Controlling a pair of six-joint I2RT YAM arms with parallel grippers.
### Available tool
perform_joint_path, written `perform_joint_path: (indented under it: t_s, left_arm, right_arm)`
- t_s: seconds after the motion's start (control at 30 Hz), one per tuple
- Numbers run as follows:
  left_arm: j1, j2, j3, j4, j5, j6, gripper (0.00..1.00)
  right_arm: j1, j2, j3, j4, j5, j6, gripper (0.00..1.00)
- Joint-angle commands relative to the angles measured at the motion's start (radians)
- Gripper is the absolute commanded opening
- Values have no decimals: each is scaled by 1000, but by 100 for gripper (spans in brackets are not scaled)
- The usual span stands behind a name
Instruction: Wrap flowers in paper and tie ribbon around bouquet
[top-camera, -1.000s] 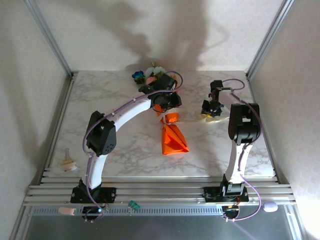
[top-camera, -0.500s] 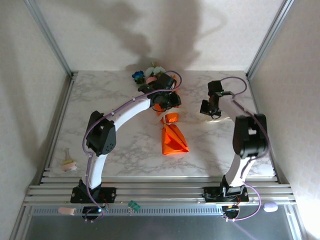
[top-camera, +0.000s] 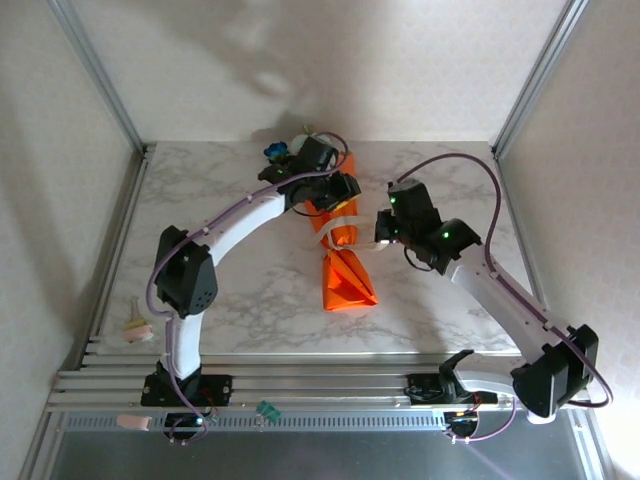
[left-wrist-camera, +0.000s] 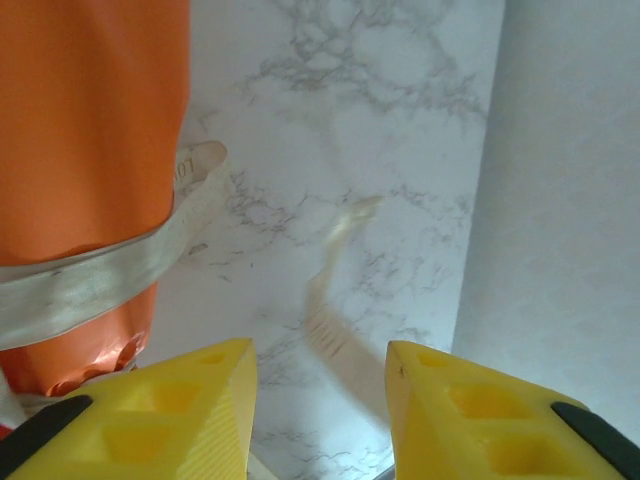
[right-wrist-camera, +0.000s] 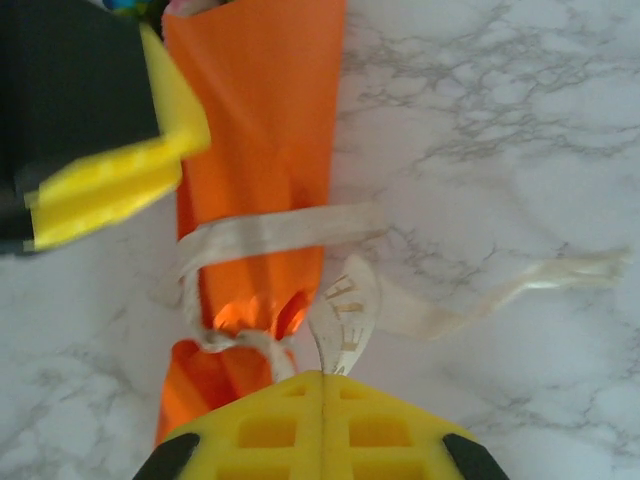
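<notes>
Right gripper (right-wrist-camera: 322, 380) pinched shut on ribbon (right-wrist-camera: 280, 228), bouquet (right-wrist-camera: 262, 120) just ahead; left gripper (left-wrist-camera: 318, 355) jaws apart, empty, bouquet to its left.

Bouquet (top-camera: 345, 280) lies flat mid-table (top-camera: 220, 200), flared orange tail toward 6 o'clock, flowers (top-camera: 285, 152) toward 11 at the far edge. Ribbon (top-camera: 338, 222) bands the cone's waist. Left gripper (top-camera: 340, 188) sits over the cone, at 12 o'clock of the band. Right gripper (top-camera: 385, 230) just beside the band at 3 o'clock. Small pink object (top-camera: 137, 326) at the 8 o'clock rail.
</notes>
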Motion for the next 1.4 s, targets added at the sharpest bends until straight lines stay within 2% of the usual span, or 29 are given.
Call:
perform_joint_path:
  t_s: [0.0,0.13,0.23,0.33,0.43,0.53,0.63,0.73,0.77,0.87,1.0,1.2,1.37]
  left_arm:
    - [34,-62,-45,58,31,6,37]
    - [53,-40,-56,27,125,65,36]
    - [58,-31,-53,-58,132,117,36]
    - [55,-60,-93,-68,96,148,36]
    - [61,-68,-116,-89,41,136,34]
    - [65,-86,-160,-56,3,30,33]
    - [65,-139,-268,84,18,-208,34]
    - [64,-223,-422,334,59,-483,36]
    - [65,-243,-430,339,49,-532,38]
    - [66,-241,-360,224,40,-545,43]
    - [63,-201,-343,256,182,-552,44]
    - [65,-92,-142,71,180,-399,45]
    - [65,-83,-170,121,206,-418,44]
  right_arm:
    - [80,-6,2,-92,84,94,0]
    - [203,13,-21,-79,135,115,0]
    - [218,0,-45,-40,159,116,0]
    - [208,-13,-68,52,186,33,0]
    - [145,17,-45,121,114,-48,0]
    - [54,78,-13,163,-53,-108,0]
    - [-11,132,22,190,-214,-144,0]
    - [-68,164,39,223,-341,-159,0]
    - [-90,175,38,233,-383,-166,0]
    - [-143,201,17,287,-504,-193,0]
    - [-186,219,-40,440,-668,-227,0]
    - [-188,250,-54,510,-703,-268,0]
    - [-188,257,-63,534,-702,-262,0]
